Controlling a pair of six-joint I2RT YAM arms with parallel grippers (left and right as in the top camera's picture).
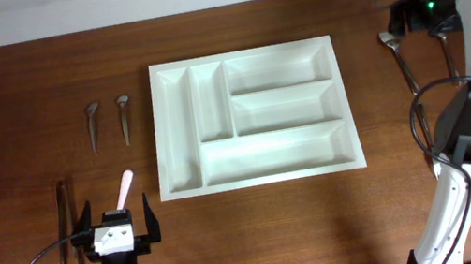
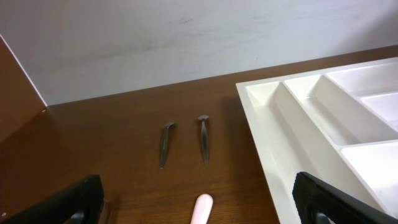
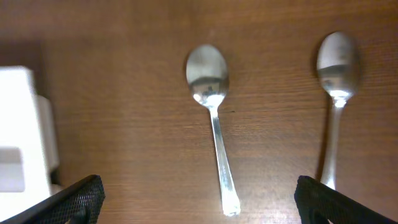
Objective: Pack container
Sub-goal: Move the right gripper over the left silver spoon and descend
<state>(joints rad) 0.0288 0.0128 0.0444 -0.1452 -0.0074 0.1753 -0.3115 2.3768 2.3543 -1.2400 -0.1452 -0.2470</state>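
Overhead, the container (image 1: 277,154) is seen lying flat near the middle of the wooden worktop (image 1: 10,82), its two narrow upright compartments on its left side and its three long horizontal ones on its right. The left hand (image 1: 117,212) is held low over the near left part of the worktop, well apart from the container, with its fingers spread wide and nothing grasped. A pink-handled utensil (image 1: 123,189) is laid just ahead of that hand, its end lying between the fingers. Two long thin dark utensils (image 1: 64,230) are set side by side just to the left of the hand. Farther off, two small metal utensils (image 2: 185,143) are placed parallel to each other, to the left of the container and apart from it.

In the right wrist view, the right hand (image 3: 202,202) is shown released, fingers fully apart, above two metal spoons (image 3: 211,118). These spoons are laid on the bare worktop to the right of the container, with bowls pointing away from the hand. Neither spoon is touched by the fingers.
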